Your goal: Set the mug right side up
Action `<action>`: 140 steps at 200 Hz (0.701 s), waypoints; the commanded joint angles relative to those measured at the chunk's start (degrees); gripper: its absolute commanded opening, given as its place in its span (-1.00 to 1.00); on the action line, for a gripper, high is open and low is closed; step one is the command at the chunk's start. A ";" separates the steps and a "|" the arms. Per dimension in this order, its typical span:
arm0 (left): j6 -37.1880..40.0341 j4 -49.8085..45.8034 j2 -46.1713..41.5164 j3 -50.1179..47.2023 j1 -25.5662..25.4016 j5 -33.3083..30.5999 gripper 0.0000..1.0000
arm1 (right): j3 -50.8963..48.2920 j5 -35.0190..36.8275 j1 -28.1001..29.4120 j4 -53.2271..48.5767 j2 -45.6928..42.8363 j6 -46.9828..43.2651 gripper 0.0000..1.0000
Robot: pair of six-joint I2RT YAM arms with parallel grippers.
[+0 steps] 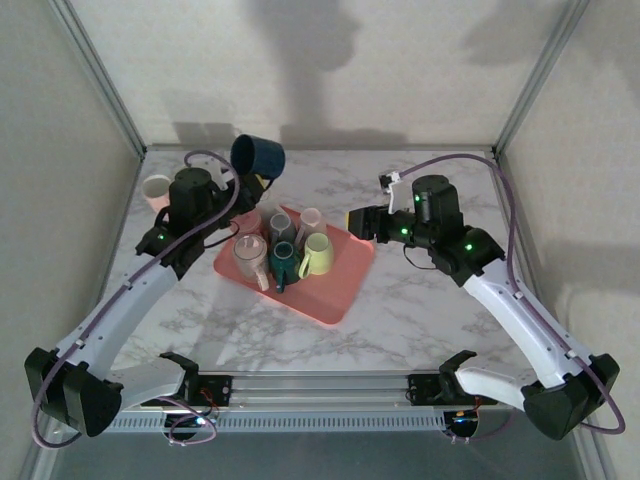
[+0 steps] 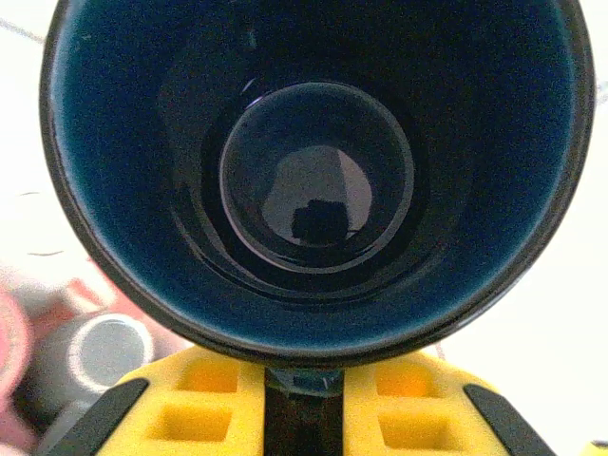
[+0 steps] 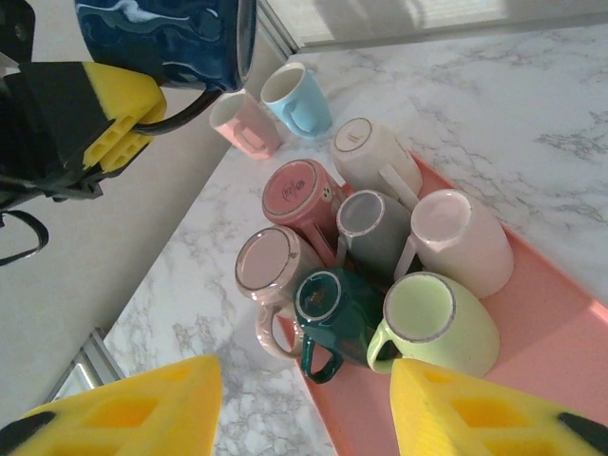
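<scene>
Left claw point(image 3: 119, 123) is clamped on the handle of the dark blue glazed ceramic mug point(image 1: 258, 157), which hangs above the back left of the marble desk point(image 1: 420, 310), tipped roughly sideways (mouth toward the wrist). By my judgement, what remains is finishing the turn and setting it down upright. Right claw point(image 1: 352, 220) hovers half-open, empty.

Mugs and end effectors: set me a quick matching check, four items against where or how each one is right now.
1. dark blue mug
2. lime green mug
3. light blue mug
4. right end effector

A. upside down on the pink tray
B. open, holding nothing
C. on the table, off the tray
D. gripped by its handle in the left end effector

Pairs: 1-D, 2-A, 3-C, 4-B
</scene>
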 commanded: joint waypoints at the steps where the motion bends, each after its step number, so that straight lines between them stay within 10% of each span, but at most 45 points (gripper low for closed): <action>1: 2.30 -3.64 0.90 6.62 2.87 -5.07 -1.00 | 2.66 -0.07 -0.29 -1.75 0.74 -1.05 0.02; 140: 16.67 -18.96 29.55 28.47 8.24 -18.37 -1.00 | 5.17 0.45 -0.32 -5.15 3.89 -1.86 0.03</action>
